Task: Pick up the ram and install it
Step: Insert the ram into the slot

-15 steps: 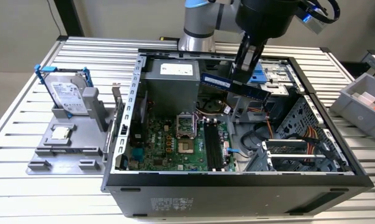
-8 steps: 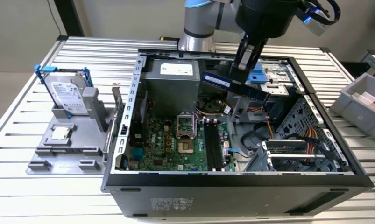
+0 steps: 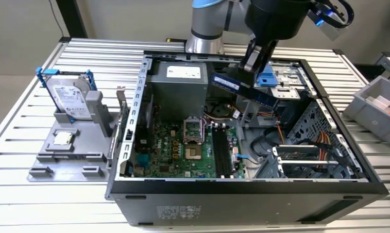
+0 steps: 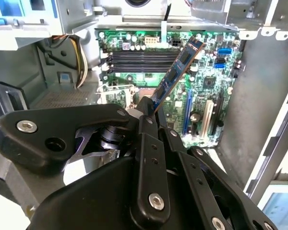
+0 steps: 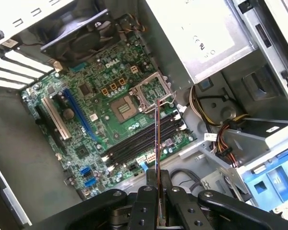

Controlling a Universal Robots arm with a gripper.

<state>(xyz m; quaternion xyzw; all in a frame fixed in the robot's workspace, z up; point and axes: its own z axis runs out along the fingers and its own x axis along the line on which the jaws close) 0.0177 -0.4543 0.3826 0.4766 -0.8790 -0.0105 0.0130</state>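
Note:
The ram [image 3: 243,91] is a thin bluish-green stick hanging tilted above the open computer case [image 3: 246,187]. My gripper [image 3: 249,67] is shut on the middle of its upper edge. In the second wrist view the ram [image 4: 177,72] sticks out from the black fingers [image 4: 149,139] of the gripper [image 4: 150,112] over the green motherboard. The first wrist view shows the ram [image 5: 156,139] edge-on, held by the gripper [image 5: 158,176] above the long black memory slots [image 5: 144,143]. These slots [image 3: 222,150] lie beside the processor socket [image 3: 191,133], well below the ram.
A grey stand [image 3: 68,150] on the exterior view's left holds a silver hard drive in a blue frame [image 3: 72,97] and a small square chip [image 3: 63,139]. A grey bin [image 3: 376,107] sits at the exterior view's right. Cables and a drive cage [image 3: 311,145] crowd the case's right side.

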